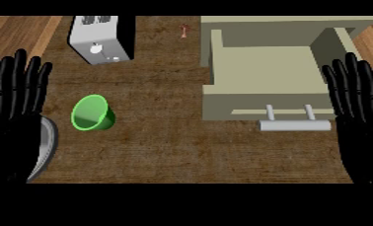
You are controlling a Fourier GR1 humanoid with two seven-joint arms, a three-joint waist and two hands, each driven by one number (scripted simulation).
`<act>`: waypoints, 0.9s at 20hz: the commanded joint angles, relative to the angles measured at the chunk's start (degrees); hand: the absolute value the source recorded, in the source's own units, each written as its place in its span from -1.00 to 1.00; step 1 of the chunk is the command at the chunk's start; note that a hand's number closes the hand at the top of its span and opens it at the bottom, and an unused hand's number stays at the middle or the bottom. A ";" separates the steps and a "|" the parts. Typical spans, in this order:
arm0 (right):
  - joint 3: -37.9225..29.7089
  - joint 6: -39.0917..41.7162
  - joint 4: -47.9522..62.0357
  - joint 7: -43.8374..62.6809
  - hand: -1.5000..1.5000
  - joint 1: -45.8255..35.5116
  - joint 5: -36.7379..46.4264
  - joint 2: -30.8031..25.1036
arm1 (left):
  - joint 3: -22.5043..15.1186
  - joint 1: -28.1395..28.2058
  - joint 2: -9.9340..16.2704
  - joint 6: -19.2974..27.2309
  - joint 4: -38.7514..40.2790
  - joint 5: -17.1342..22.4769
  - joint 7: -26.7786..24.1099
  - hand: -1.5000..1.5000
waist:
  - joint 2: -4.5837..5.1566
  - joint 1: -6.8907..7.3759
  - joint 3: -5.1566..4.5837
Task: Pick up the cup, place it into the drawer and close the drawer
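Green cup (93,113) on its side, beige drawer (266,74) open

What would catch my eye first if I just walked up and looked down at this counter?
Probably the bright green cup, lying on its side at the left of the brown counter. Next, the big beige drawer pulled open at the right, its handle toward you. Two black hands frame the scene, the left hand and right hand, both open with fingers up.

Grey plate (47,146) mostly behind left hand (20,116); small reddish thing (185,31) too small to identify.
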 commanded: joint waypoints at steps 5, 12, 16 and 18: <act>-0.21 1.12 2.42 -0.84 -1.00 -1.42 -1.17 0.26 | 3.12 -3.96 -3.96 12.34 5.35 -12.04 -1.37 -1.00 | -0.61 -0.15 -1.33; 0.73 1.18 2.07 7.42 -1.00 -4.61 -5.76 1.70 | -1.39 -9.26 -6.10 25.66 13.45 -5.80 -0.14 -1.00 | -0.68 -0.16 -1.37; -0.63 3.33 4.43 3.64 -1.00 -3.30 -6.50 1.45 | 2.58 -12.49 -5.73 24.04 16.64 -4.32 -1.00 -1.00 | -0.69 -0.14 -1.36; -1.42 4.29 3.53 5.01 -1.00 -3.79 -7.29 0.51 | 2.40 -9.04 -5.09 22.09 13.25 -1.22 -1.15 -1.00 | -0.72 -0.03 -1.36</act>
